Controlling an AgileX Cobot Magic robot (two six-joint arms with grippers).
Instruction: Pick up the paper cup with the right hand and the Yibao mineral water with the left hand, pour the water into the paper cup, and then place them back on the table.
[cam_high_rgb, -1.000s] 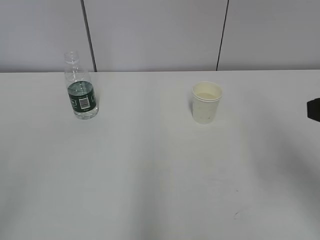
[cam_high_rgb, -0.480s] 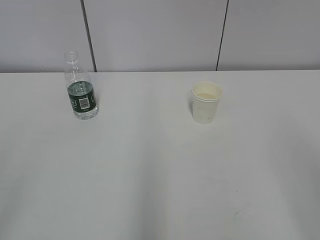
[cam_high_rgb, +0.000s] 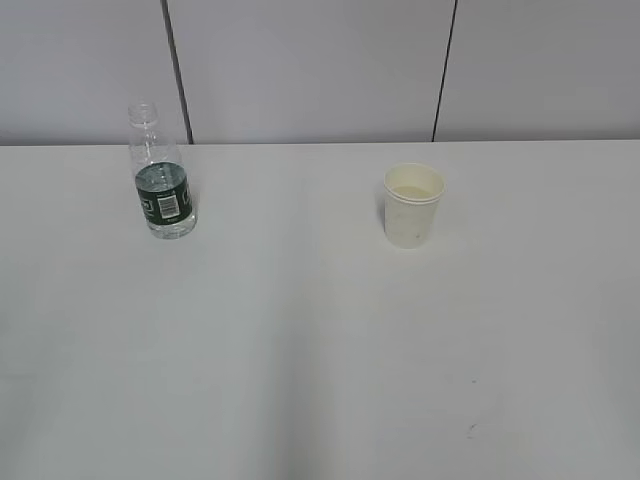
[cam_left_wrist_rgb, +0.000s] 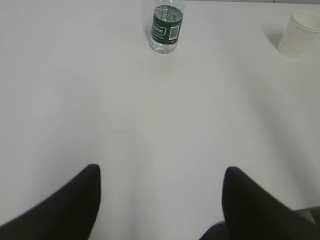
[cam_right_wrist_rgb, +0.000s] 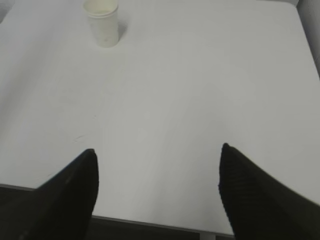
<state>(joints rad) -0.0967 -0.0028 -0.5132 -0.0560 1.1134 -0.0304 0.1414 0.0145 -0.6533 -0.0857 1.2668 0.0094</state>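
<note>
The Yibao mineral water (cam_high_rgb: 163, 176), a clear capless bottle with a dark green label, stands upright at the back left of the white table (cam_high_rgb: 300, 330). The white paper cup (cam_high_rgb: 412, 205) stands upright right of centre, some pale liquid in its bottom. Neither arm shows in the exterior view. In the left wrist view my left gripper (cam_left_wrist_rgb: 161, 172) is open over bare table, far short of the bottle (cam_left_wrist_rgb: 167, 26), the cup (cam_left_wrist_rgb: 298, 33) to the far right. In the right wrist view my right gripper (cam_right_wrist_rgb: 157, 155) is open near the table's front edge, far from the cup (cam_right_wrist_rgb: 103, 23).
A grey panelled wall (cam_high_rgb: 320, 70) runs behind the table. A few tiny dark specks (cam_high_rgb: 471, 431) mark the tabletop near the front right. The table's near edge (cam_right_wrist_rgb: 150, 222) and right edge show in the right wrist view.
A dark piece of the right arm at the exterior view's right edge a second ago has left the view. Bottle and cup have not moved.
</note>
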